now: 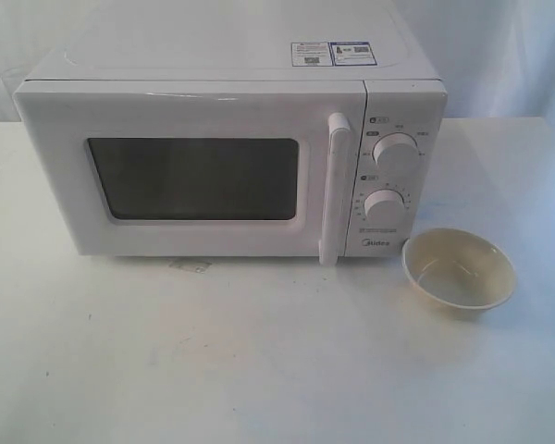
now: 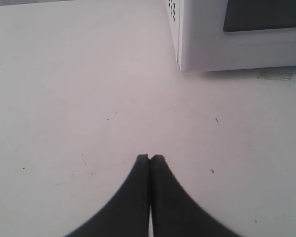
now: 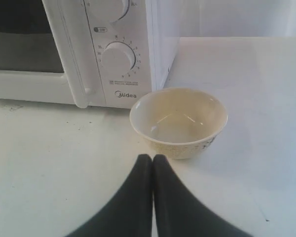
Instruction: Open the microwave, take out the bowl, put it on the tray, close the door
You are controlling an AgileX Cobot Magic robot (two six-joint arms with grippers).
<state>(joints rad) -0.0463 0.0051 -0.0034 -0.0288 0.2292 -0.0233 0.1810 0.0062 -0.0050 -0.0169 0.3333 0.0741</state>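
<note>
Exterior view: microwave [image 1: 231, 148] fills the upper left and centre of the frame and sits on the white worktop [image 1: 213, 361]. The door [image 1: 194, 176] is shut, flush with the front. Its dark window [image 1: 192, 178] is at centre left and the vertical bar handle [image 1: 336, 190] stands just right of it. Upper knob [image 1: 395, 151] and lower knob [image 1: 386, 203] are stacked on the panel right of the handle. Stickers [image 1: 333, 53] are on the top, near the upper centre.

The bowl [image 1: 459, 269] is out on the worktop at lower right of centre, upright and empty, with a glossy inside. It sits just beside the microwave's front right corner, below the knob panel. Whether it touches the casing I can't tell.

Right pincer [image 3: 152, 157] has its fingertips pressed together and holds nothing. In the right wrist view the bowl [image 3: 179, 123] is directly ahead of the tips and still some way off. Worktop shows between them, so they are apart. The Midea logo and lower knob are just beyond the bowl.

Left pincer [image 2: 150, 157] is also closed tip to tip and holds nothing, with bare worktop under and ahead of it. In its wrist view, the microwave's corner [image 2: 202, 44] with side vents and an edge of the window lies well ahead. The bowl is not in that view.

Neither pincer shows in the exterior view.
</note>
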